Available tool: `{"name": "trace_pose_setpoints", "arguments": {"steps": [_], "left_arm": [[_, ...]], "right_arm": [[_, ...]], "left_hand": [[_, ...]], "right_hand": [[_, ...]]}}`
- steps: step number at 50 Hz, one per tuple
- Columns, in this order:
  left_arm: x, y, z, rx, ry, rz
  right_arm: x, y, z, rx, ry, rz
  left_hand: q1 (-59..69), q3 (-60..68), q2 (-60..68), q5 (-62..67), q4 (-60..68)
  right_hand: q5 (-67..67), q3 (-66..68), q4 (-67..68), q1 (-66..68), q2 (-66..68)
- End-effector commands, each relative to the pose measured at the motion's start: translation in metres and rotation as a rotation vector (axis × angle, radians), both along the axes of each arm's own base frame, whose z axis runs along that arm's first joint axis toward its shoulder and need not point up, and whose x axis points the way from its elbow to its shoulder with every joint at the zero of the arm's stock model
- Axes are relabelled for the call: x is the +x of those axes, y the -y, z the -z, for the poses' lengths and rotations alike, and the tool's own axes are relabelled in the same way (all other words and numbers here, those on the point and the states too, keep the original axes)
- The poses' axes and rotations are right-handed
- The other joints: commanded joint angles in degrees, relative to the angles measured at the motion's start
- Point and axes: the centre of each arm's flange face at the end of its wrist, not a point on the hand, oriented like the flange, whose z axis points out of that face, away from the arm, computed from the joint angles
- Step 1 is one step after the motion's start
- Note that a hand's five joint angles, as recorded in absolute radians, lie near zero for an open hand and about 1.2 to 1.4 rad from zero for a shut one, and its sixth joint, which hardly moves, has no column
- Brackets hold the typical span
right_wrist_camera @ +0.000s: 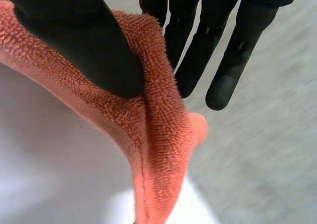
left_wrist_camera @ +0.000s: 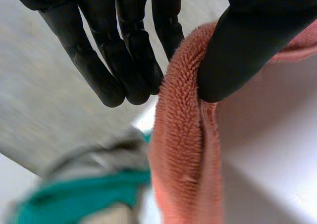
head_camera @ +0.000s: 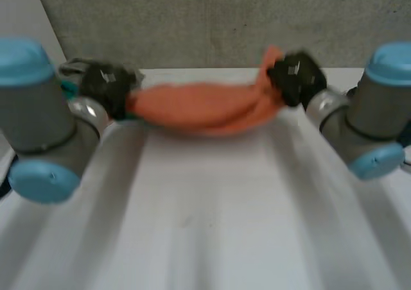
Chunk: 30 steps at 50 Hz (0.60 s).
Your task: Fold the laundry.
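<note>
— Well, what lies closest to us?

— We start with the white table point(head_camera: 205, 238), which runs away from us; the left arm point(head_camera: 38, 117) stands over the table's left side, the right arm point(head_camera: 379, 110) over its right side.

— And further along the table?

— Toward the table's far end we find both hands raised, with an orange towel point(head_camera: 192, 107) strung between them across the table's width; the towel sags in the middle, and we cannot tell whether that low part touches the table.

— How does the left hand point(head_camera: 106, 85) stand?

— We see it clamped on the towel's end at the table's left side; in its wrist view the thumb point(left_wrist_camera: 242, 40) presses on one face of the fuzzy edge, and the nearly straight fingers point(left_wrist_camera: 124, 60) lie against the other.

— The right hand point(head_camera: 297, 77)?

— Much the same at the table's right side; its thumb bears down on the towel's bunched end, its fingers sit behind the cloth, so we read a pinch; a tip of towel sticks up just above this hand.

— Anything past the table?

— We make out a grey wall point(head_camera: 192, 20) rising behind the table's far edge.
</note>
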Motion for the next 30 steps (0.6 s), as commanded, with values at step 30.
{"name": "trace_pose_setpoints", "arguments": {"steps": [30], "left_arm": [[0.021, 0.004, 0.092, 0.255, 0.079, 0.056]], "right_arm": [[-0.050, -0.023, 0.060, 0.389, -0.110, 0.157]], "left_hand": [[13.6, 12.0, 11.5, 14.7, 11.4]], "right_hand": [[-1.0, -1.0, -1.5, 6.0, 0.1]]}}
